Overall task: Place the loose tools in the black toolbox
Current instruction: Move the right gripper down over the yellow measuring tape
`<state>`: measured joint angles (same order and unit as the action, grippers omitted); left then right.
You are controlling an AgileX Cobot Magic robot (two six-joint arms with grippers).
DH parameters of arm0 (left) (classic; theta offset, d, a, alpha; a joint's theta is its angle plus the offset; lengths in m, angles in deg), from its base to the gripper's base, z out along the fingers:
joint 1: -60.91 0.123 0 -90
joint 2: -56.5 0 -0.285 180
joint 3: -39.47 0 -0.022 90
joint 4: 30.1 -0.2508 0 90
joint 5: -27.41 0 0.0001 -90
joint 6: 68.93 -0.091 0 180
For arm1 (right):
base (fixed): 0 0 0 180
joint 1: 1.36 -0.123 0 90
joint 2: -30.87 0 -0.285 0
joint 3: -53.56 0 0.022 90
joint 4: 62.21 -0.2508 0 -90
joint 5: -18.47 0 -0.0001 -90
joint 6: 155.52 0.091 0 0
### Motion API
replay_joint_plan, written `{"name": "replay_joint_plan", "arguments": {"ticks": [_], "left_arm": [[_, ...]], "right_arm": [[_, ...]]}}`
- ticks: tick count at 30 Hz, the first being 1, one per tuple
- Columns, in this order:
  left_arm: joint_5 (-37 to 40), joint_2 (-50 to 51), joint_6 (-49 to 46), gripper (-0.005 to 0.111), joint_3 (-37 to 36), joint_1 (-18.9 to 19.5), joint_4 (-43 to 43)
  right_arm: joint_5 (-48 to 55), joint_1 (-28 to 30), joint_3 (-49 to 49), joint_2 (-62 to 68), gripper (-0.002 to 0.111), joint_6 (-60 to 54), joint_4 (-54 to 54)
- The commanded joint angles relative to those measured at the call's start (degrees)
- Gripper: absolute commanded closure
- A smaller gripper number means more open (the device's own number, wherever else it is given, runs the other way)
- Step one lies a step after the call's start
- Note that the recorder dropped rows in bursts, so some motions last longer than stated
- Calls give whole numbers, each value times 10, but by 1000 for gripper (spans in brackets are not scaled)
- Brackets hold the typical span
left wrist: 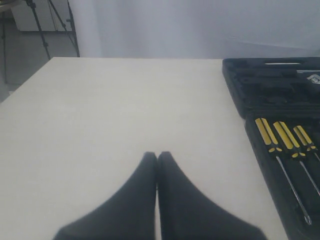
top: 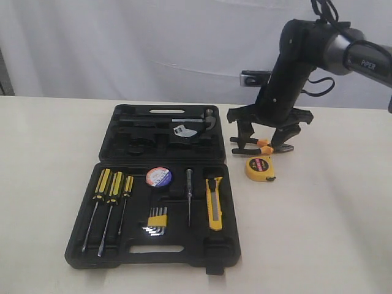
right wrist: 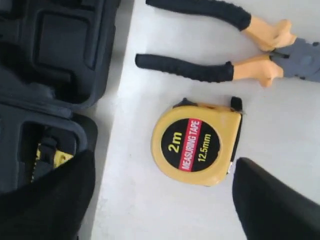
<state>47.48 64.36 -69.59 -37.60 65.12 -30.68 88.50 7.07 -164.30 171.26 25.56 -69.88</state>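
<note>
The black toolbox (top: 79, 245) lies open on the table. In its near half sit the yellow-and-black utility knife (top: 215, 211) and the black tape roll (top: 158, 177) with a coloured label. Right of the box, on the table, lie the black-and-orange pliers (top: 260, 146) and the round yellow tape measure (top: 260, 169). My right gripper (top: 267, 133) hangs open above the tape measure, holding nothing. The right wrist view shows the tape measure (right wrist: 197, 144) and pliers (right wrist: 220, 50) ahead of the spread fingers (right wrist: 270, 200), with the toolbox (right wrist: 65, 45) alongside. My left gripper (left wrist: 157, 155) is shut and empty over bare table.
Three yellow-and-black screwdrivers (top: 110, 190) and a hex key set (top: 157, 220) rest in the box's near half. Metal tools (top: 190, 125) lie in the far half. The left wrist view catches the toolbox edge (left wrist: 235, 85) and the screwdrivers (left wrist: 280, 140). A white curtain hangs behind the table.
</note>
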Motion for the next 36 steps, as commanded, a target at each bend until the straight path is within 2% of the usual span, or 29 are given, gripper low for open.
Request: {"name": "replay_joint_plan", "arguments": {"ticks": [1,8,13,36], "left_arm": [[-5,-1,2,107,-1,-3,6],[-5,-1,2,107,-1,-3,6],[-5,-1,2,107,-1,-3,6],[-5,-1,2,107,-1,-3,6]], "right_arm": [[-1,4,38,-4,36,-11,19],[-1,4,46,-4,35,-26,19],[-6,4,46,-4,22,-24,31],[-70,4,46,31,23,-17,34]]}}
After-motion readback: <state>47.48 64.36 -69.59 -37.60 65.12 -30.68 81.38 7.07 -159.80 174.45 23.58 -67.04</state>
